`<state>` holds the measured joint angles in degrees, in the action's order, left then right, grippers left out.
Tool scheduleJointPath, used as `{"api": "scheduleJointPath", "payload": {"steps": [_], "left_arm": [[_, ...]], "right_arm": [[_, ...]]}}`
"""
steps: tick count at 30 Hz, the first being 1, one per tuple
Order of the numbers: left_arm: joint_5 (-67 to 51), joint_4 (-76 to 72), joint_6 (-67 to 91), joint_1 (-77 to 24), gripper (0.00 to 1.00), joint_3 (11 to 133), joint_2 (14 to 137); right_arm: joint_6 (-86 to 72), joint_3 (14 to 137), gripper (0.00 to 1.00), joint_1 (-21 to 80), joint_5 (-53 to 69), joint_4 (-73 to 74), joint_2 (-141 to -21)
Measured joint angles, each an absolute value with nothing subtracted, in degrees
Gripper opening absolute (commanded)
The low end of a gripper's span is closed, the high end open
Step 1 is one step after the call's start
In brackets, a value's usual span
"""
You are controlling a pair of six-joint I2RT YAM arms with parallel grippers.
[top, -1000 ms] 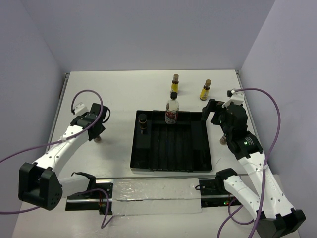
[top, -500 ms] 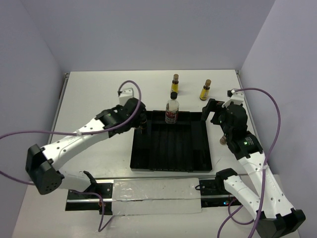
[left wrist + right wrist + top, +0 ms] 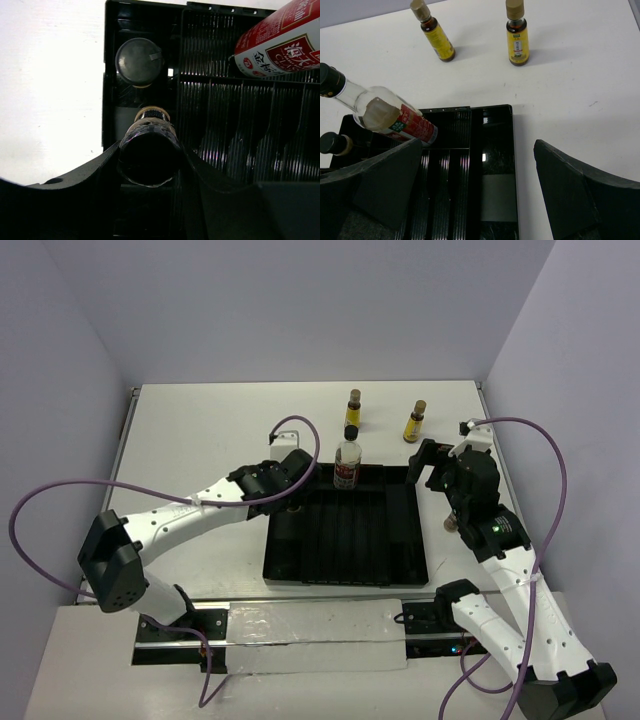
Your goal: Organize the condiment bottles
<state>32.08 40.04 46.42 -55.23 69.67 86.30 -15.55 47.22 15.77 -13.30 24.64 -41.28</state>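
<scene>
My left gripper (image 3: 292, 483) is shut on a short dark-brown jar (image 3: 150, 150) and holds it over the left column of the black ridged tray (image 3: 345, 580). Another black-lidded jar (image 3: 139, 62) stands in that column just beyond it. The tall clear bottle (image 3: 347, 465) with a black cap and red-white label stands at the tray's back edge. Two slim yellow bottles (image 3: 353, 407) (image 3: 414, 422) stand on the table behind the tray. My right gripper (image 3: 432, 465) is open and empty above the tray's back right corner (image 3: 495, 150).
A small brown object (image 3: 450, 525), perhaps a jar, shows beside my right arm, right of the tray and partly hidden. A rail with clear film (image 3: 310, 635) runs along the near edge. Walls close in the table at the back and the sides.
My left arm has swung from the table's left side to the tray's back left corner, carrying the jar. The right arm has not moved.
</scene>
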Motion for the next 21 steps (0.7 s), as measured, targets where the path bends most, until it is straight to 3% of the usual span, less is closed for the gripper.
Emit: {"api": "scheduleJointPath", "payload": {"steps": [21], "left_arm": [[34.7,37.1,51.2,-56.5,0.1,66.0,91.9]], "right_arm": [[-15.6,47.2,1.0,15.8,-13.3,24.9,-41.2]]}}
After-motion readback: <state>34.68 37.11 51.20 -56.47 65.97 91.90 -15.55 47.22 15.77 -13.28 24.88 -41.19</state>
